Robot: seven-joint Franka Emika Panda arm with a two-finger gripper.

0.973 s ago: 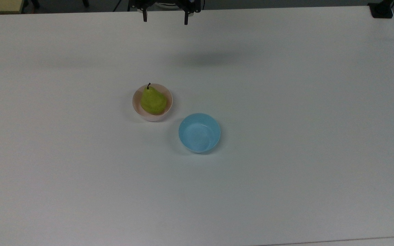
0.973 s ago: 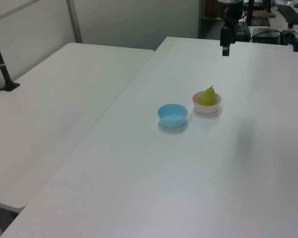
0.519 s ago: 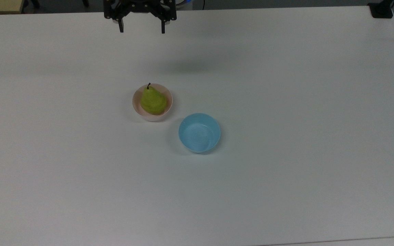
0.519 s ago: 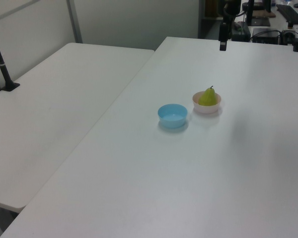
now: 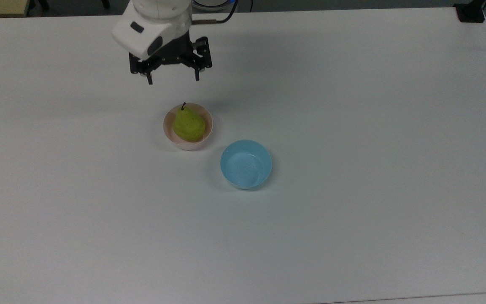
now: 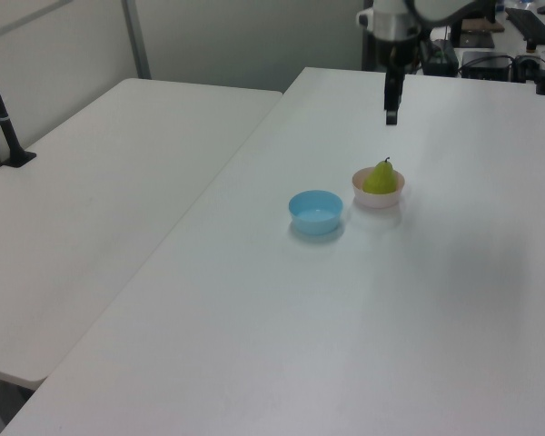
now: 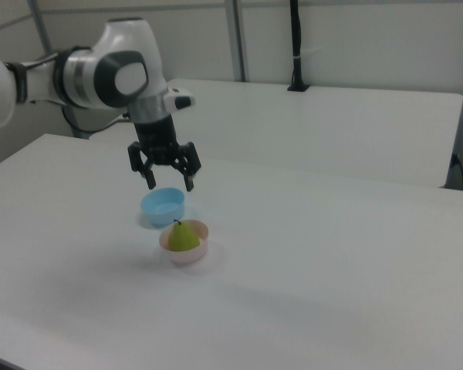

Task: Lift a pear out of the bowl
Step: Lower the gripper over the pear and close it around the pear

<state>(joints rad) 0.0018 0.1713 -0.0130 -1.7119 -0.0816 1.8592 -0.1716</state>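
My gripper [image 5: 171, 79] hangs above the white table [image 5: 352, 105] with its two fingers spread wide and nothing between them, short of the pale pink bowl [image 5: 167, 127] and higher than its rim. The pear [image 5: 188, 124] sits in that bowl, stem up and leaning toward one wall; the light blue bowl [image 5: 246, 164] stands just beside the pink one. I judge the pear light, firm and smooth-skinned, likely to slip, so I would close on its wide lower body, below the tapering neck, and squeeze gently.
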